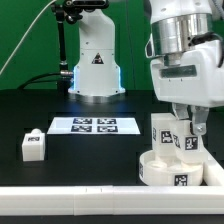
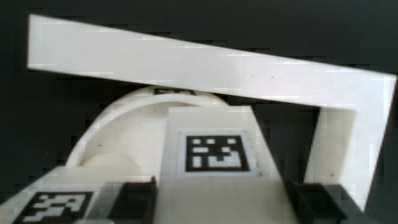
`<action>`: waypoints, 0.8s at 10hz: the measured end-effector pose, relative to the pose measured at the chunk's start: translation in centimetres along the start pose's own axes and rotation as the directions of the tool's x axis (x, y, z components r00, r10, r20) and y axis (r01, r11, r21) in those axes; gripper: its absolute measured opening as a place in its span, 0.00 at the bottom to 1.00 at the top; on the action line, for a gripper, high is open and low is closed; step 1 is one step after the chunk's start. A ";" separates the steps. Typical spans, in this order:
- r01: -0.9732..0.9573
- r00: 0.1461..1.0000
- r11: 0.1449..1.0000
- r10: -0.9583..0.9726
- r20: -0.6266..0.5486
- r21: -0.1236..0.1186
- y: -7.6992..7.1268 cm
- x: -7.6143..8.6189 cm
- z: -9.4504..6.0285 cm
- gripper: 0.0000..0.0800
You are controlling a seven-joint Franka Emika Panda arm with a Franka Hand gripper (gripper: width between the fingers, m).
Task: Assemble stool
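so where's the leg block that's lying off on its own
In the exterior view the loose leg block lies on the black table at the exterior view's left, left of the marker board and well away from the seat.

I am working at a robotics lab bench, not in a home or shop. Everything is sitting on a matte black table against a green backdrop. Well behind my claw, my own white base is glowing blue and carrying a warning-triangle sticker. Toward the exterior view's left of my claw, the marker board is lying flat, showing four square tags. The same printed tags are riding on the seat below my claw and on the leg I am pinching. A white border rail is fencing the table edge on the camera's side of my claw.
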State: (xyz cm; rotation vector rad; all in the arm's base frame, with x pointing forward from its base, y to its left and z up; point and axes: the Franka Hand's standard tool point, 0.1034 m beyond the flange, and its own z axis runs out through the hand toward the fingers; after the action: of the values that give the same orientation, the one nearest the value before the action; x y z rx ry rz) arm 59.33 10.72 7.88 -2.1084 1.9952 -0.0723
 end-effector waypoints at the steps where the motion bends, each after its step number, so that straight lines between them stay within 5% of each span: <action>1: -0.119 0.993 0.993 0.119 0.007 0.001 0.0 -0.1 0.0 0.43; 8: -0.588 0.808 0.808 0.589 0.030 -0.016 0.5 -1.0 0.4 0.43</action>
State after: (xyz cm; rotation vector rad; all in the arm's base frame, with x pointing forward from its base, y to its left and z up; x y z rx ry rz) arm 58.88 11.72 7.53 -1.3804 2.5278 0.0801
